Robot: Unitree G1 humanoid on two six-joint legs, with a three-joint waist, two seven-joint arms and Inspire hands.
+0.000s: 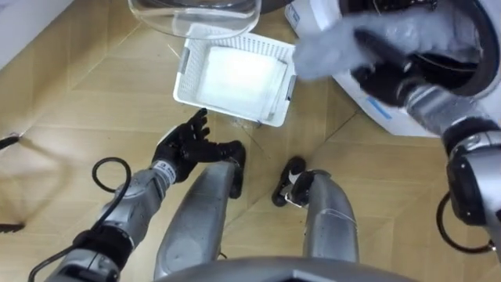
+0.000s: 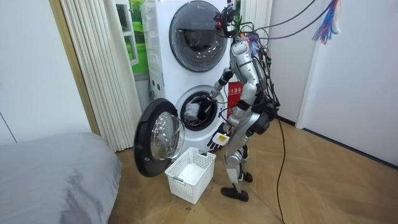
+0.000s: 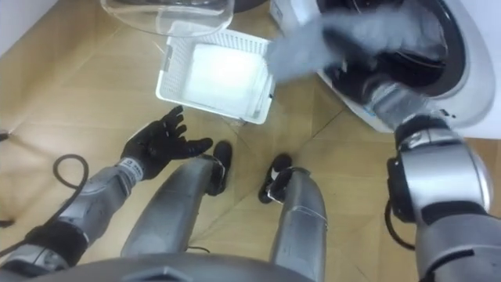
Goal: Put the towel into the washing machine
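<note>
Nearest, the left hand [image 1: 190,146] hangs low over the herringbone wooden floor [image 1: 78,94], just ahead of the robot's knees; its fingers are spread and slack, grasping nothing. Beyond it a white perforated plastic laundry basket [image 1: 185,77] sits on the floor, beside the swung-open round glass door [image 2: 158,138] with its dark rim. The right arm reaches to the mouth of the white front-loading washing machine [image 2: 166,94], the lower unit of a stacked pair; the right hand [image 1: 382,78] is clamped on a crumpled pale grey towel [image 1: 329,43], dark fingers [image 1: 380,39] across the cloth; the towel is at the drum opening, off the floor and apart from the basket. Room view: robot stands upright facing the machine, basket at its feet.
</note>
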